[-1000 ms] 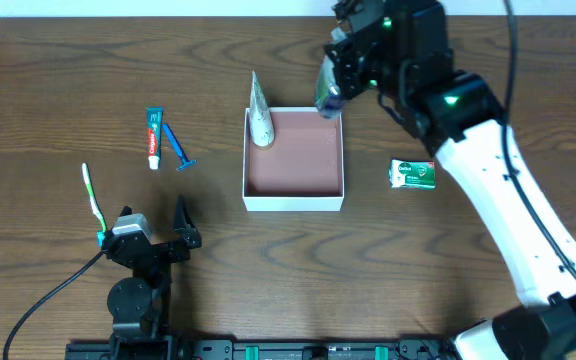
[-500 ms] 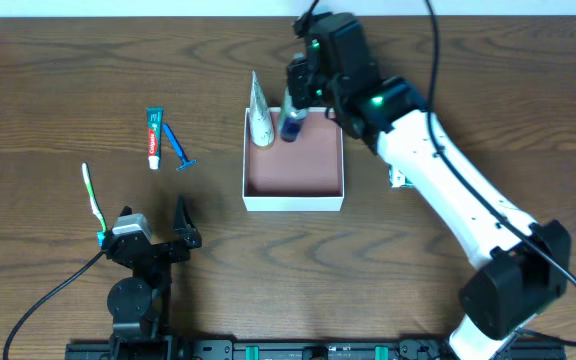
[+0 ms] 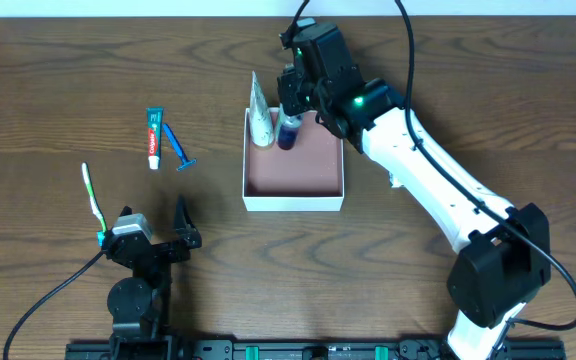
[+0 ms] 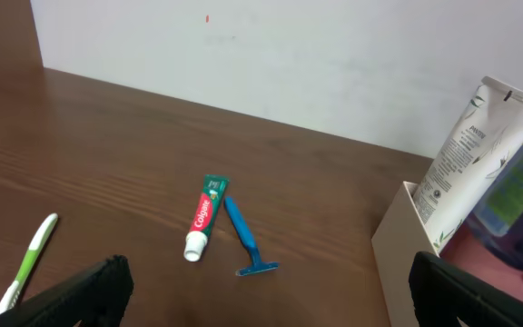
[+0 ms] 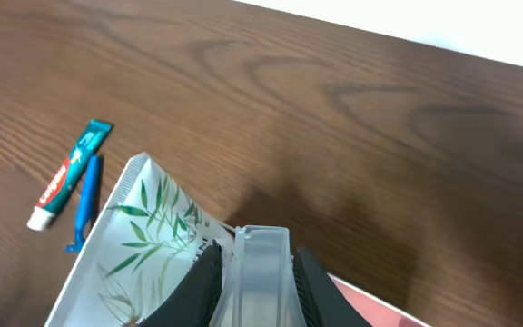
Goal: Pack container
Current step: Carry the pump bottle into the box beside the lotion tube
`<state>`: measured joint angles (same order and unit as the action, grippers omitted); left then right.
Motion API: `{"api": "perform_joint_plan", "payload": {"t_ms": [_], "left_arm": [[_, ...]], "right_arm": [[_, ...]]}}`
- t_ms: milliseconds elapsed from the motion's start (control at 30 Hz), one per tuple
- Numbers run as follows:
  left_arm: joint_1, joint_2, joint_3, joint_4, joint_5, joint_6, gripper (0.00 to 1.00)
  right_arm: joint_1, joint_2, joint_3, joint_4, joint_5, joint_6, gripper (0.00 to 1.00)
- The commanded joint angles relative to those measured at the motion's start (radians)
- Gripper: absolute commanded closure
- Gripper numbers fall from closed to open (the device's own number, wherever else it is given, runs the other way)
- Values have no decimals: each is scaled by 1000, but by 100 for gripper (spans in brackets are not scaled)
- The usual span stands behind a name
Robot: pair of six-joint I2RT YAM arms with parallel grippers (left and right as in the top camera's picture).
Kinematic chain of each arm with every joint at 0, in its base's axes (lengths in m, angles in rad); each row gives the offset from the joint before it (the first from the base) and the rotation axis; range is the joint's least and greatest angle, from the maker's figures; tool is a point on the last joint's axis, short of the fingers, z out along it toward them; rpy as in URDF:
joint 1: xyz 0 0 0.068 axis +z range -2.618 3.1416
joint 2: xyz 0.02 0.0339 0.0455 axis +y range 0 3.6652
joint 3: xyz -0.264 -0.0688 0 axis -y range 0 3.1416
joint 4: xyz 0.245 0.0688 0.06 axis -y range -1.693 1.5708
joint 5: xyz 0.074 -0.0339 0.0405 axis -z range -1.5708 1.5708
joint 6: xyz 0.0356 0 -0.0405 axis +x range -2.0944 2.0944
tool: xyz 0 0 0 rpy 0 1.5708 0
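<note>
— Where is the container?
— The container (image 3: 308, 172) sits mid-table, toward the far edge. A white tube (image 3: 259, 112) leans in its far left corner
— And your fingers?
— My right gripper (image 5: 259, 277) is clamped on a blue bottle (image 3: 287, 132) over that same corner, just beside the tube. My left gripper (image 3: 154, 224) is spread wide near the table's front edge, well apart from the container
</note>
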<state>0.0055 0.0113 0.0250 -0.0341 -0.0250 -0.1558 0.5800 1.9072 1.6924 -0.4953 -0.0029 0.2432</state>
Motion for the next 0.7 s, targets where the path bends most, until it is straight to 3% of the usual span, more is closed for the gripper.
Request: {"api": "perform_joint_plan", "payload": {"t_ms": [0, 667], "left_arm": [[5, -1, -21, -37, -5, 13, 2], [5, -1, -21, -37, -5, 13, 2]], "right_arm": [[9, -3, 7, 17, 5, -83, 99], [46, 72, 7, 43, 2, -129, 99]]}}
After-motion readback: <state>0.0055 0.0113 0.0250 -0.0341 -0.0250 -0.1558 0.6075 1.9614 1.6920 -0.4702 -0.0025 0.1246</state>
